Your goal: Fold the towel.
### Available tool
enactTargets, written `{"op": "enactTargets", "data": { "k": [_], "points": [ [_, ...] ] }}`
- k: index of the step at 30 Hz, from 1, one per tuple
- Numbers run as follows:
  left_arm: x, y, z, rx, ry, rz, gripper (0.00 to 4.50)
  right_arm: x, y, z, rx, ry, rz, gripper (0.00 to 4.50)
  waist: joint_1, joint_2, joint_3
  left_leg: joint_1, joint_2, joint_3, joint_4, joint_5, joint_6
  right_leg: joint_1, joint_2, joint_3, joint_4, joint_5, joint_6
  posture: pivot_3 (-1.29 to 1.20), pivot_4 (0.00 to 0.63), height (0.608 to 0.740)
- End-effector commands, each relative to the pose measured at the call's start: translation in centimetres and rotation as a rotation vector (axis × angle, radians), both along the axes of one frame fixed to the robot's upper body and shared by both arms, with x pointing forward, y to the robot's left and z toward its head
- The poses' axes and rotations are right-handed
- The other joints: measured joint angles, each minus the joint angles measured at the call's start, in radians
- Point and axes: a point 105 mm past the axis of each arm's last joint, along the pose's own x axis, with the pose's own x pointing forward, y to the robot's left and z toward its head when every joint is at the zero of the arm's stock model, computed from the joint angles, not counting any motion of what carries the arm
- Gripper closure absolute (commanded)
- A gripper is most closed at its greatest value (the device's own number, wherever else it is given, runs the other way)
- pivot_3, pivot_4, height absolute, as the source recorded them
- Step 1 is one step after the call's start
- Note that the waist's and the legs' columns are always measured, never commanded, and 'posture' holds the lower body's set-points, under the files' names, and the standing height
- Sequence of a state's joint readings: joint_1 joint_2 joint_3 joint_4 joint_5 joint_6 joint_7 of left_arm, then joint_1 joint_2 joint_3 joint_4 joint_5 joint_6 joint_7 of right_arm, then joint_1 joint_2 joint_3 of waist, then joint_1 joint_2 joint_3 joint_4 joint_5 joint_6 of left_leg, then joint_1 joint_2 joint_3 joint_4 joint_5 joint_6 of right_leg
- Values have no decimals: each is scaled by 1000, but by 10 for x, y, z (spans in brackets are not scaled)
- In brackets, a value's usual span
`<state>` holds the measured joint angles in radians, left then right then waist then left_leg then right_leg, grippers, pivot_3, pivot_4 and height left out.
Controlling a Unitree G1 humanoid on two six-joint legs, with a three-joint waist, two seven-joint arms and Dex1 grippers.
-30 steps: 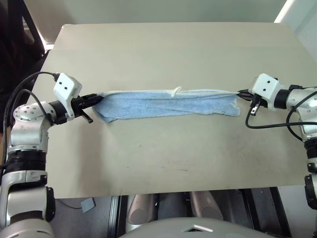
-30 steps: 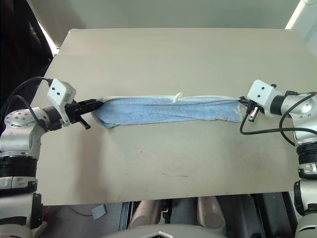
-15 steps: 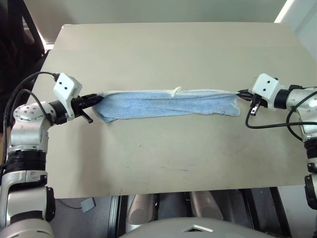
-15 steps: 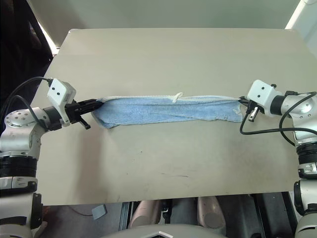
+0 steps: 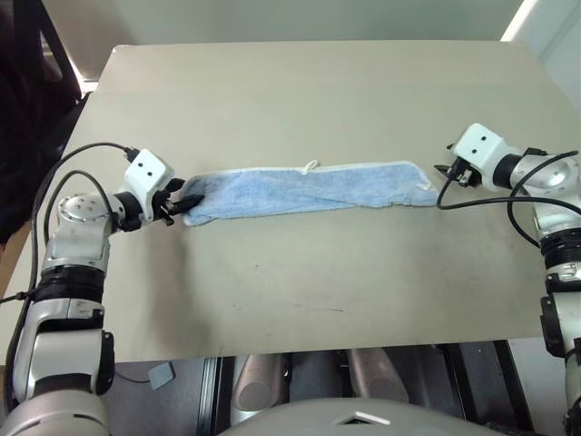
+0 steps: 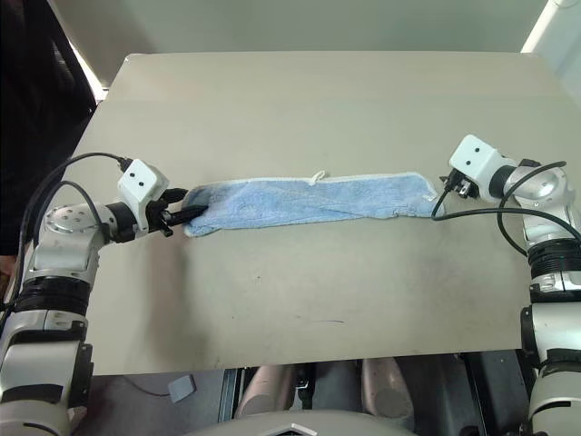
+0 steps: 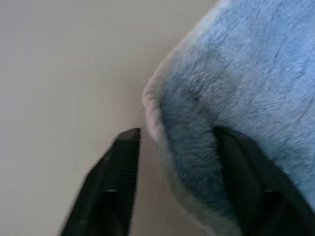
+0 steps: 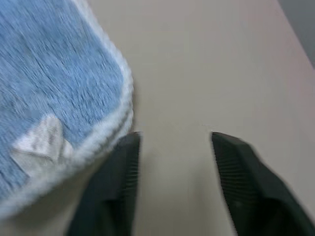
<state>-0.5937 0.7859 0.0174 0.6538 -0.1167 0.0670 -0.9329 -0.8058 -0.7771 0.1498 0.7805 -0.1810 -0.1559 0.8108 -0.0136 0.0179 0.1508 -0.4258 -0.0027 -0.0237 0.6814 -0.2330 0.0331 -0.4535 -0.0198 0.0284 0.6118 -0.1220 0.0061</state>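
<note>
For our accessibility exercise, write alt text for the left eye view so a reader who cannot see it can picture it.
A light blue towel, folded into a long strip, lies flat across a beige table. The left gripper sits open at one end, and the right gripper sits open just off the other.

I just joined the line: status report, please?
Left gripper open, right gripper open. Towel flat on table, folded lengthwise. Nothing in the way.

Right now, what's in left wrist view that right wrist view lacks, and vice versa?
Left wrist view: the towel's rounded folded end lies between the open left gripper's black fingers.
Right wrist view: a white tag and pale hem at the towel's other end, beside the open right gripper, whose fingers frame bare table.
Both: blue terry, beige tabletop, open fingers.
</note>
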Motion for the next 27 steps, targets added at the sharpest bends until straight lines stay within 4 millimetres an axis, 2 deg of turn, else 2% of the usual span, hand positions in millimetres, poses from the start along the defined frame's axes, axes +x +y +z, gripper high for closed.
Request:
{"op": "enactTargets", "data": {
  "k": [1,2,3,9,17,20,24,27],
  "points": [
    [2,0,13,19,-48,-22,479,4,3,17,-17,-68,20,637,0,0,0,0,0,0,0,0,0,0,0,0,0,0,0,0,150,736],
    [2,-1,13,13,-48,-29,99,4,3,17,-21,-69,21,264,-1,0,0,-1,0,0,0,0,0,-1,0,0,0,0,0,0,150,736],
    [1,-2,13,9,-48,-33,0,4,2,17,-23,-70,22,35,-1,0,0,-2,0,0,0,0,0,-2,0,0,0,0,0,0,150,736],
    [2,8,32,-71,-107,18,0,-1,-10,37,-34,-153,-6,35,0,0,0,-4,0,0,0,0,0,-4,0,0,0,0,0,0,150,736],
    [-10,30,57,-164,-183,83,0,-28,-32,55,-32,-208,-69,35,1,0,0,-4,0,0,0,-1,-1,-4,0,0,0,0,0,0,150,736],
    [-15,26,61,-171,-194,57,0,-40,-36,57,126,-186,-136,35,1,0,0,-4,0,0,1,0,0,-4,0,0,0,0,0,0,150,736],
    [-22,2,63,-191,-193,-39,0,-59,-30,44,424,-82,-231,35,0,-1,-1,-4,0,0,1,1,0,-2,0,0,-1,0,1,0,150,736],
    [-25,-4,63,-194,-187,-58,0,-66,-25,40,510,-37,-268,35,0,-1,0,-3,0,0,2,1,0,0,1,0,-1,-1,2,0,150,736]
  ]
}}
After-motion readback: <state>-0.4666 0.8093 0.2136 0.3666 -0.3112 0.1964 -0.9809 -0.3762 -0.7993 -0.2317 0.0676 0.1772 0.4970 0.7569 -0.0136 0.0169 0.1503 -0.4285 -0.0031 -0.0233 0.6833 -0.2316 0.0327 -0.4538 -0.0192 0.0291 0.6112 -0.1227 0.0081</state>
